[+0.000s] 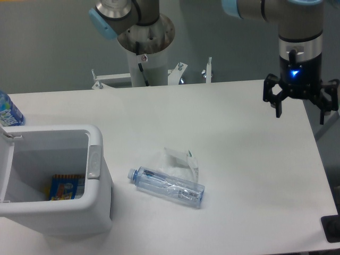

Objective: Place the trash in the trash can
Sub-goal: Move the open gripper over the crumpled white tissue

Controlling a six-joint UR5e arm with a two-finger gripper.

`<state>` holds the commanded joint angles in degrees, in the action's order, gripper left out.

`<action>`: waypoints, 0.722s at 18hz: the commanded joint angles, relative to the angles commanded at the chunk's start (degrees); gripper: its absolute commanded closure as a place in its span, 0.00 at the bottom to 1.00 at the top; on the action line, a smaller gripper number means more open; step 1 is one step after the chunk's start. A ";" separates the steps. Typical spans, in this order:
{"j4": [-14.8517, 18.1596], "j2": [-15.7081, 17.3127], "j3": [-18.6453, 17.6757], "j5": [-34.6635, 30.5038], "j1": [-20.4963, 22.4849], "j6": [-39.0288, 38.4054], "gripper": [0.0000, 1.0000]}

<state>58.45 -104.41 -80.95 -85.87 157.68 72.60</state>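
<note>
On the white counter (239, 159): trash lying loose, bin open at the near left, gripper far right with its jaws spread and holding nothing.

Nearest, at the left front corner, the white trash can (79, 212) stands with its lid (5, 159) swung back and its grey oval button (94, 162) on the right rim; a yellow-and-blue packet (65, 187) lies at the bottom inside. Just right of it, apart from its wall, the clear plastic bottle (167, 186) lies on its side, blue cap (131, 174) toward the bin, with the crumpled wrapper (178, 160) touching its far side. Open counter spreads right and forward of them to the edges. Farther back, a blue-labelled bottle (8, 111) stands at the left edge behind the bin. At the far right edge the gripper (300, 103) hangs above the counter, well apart from the trash. Behind the counter rises the arm's base column (146, 58).
</note>
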 joint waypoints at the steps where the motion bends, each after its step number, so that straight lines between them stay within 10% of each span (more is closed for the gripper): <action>1: 0.00 0.00 -0.09 -0.09 0.00 0.00 0.00; 13: -0.44 -0.61 -3.16 0.09 -2.45 -6.68 0.00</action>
<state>58.01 -105.03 -84.11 -85.78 155.23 65.92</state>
